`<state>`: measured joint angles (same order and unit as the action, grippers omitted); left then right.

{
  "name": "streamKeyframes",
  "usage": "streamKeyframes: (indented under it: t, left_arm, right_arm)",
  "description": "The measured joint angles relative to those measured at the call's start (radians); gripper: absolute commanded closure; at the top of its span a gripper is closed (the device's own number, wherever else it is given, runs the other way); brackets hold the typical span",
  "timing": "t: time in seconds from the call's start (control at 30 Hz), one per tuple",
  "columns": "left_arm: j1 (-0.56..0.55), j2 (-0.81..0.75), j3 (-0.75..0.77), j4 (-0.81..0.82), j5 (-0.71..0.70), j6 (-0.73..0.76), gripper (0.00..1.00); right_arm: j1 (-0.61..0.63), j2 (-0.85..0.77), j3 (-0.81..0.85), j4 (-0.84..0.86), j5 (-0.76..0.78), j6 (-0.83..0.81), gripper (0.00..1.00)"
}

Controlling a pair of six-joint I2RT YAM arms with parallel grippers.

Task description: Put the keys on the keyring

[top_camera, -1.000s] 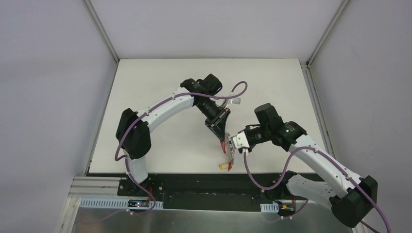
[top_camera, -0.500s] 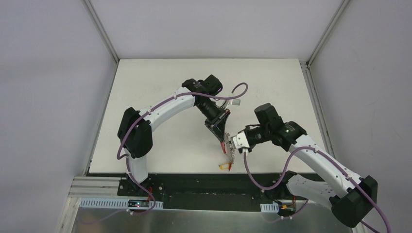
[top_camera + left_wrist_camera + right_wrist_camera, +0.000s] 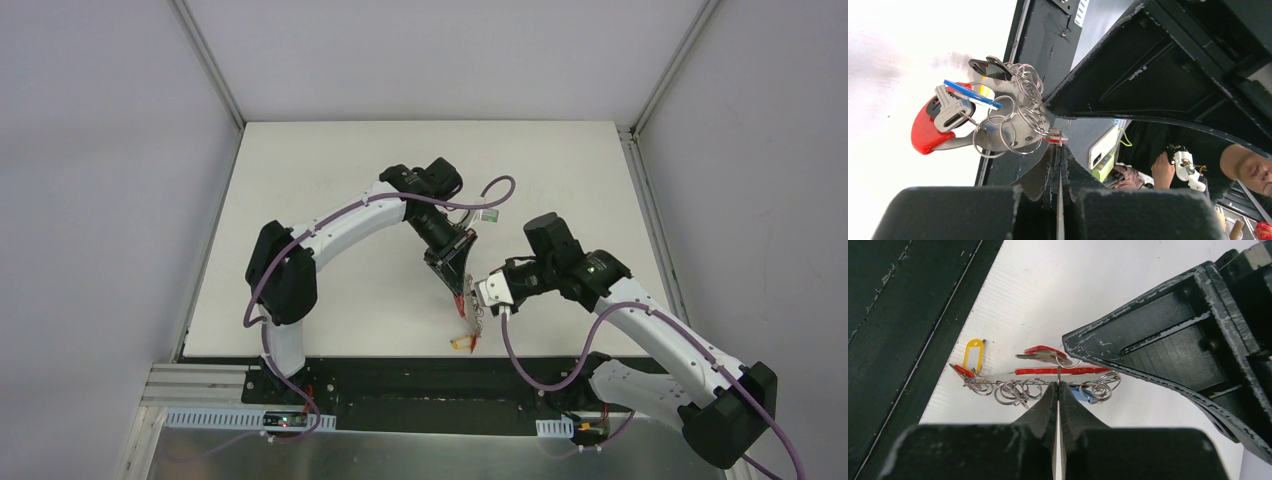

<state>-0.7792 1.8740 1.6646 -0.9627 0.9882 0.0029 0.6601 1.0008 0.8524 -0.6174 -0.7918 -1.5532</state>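
My left gripper (image 3: 459, 292) is shut on the red-headed key (image 3: 1044, 354), which the left wrist view shows edge-on at the closed tips (image 3: 1060, 146). My right gripper (image 3: 478, 297) is shut on one thin ring of the keyring (image 3: 1018, 389). The keyring hangs above the table's near edge, with its grey rings (image 3: 1013, 125), thick red band (image 3: 923, 135), blue tag (image 3: 970, 94) and a silver key (image 3: 950, 107). A yellow tag (image 3: 973, 355) dangles at its low end (image 3: 460, 343). The key sits right against the keyring beside the held ring. No other loose keys are in view.
The white table (image 3: 330, 180) ends at a black front rail (image 3: 400, 370) directly below the keyring. A small pale object (image 3: 490, 212) is attached to the left wrist. The two grippers' fingertips nearly touch. Grey walls enclose the table at the back and sides.
The left arm's upper links and cable have shifted slightly to the right. Both grippers, the key and the keyring stay where they were.
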Motion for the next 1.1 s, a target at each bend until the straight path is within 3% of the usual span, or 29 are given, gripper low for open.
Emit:
streamKeyframes:
  t: [1.1]
  left_arm:
    - [-0.008,0.023,0.029,-0.016,-0.003,0.015,1.0]
  right_arm:
    - [0.0,0.0,0.0,0.0,0.002,0.004,1.0]
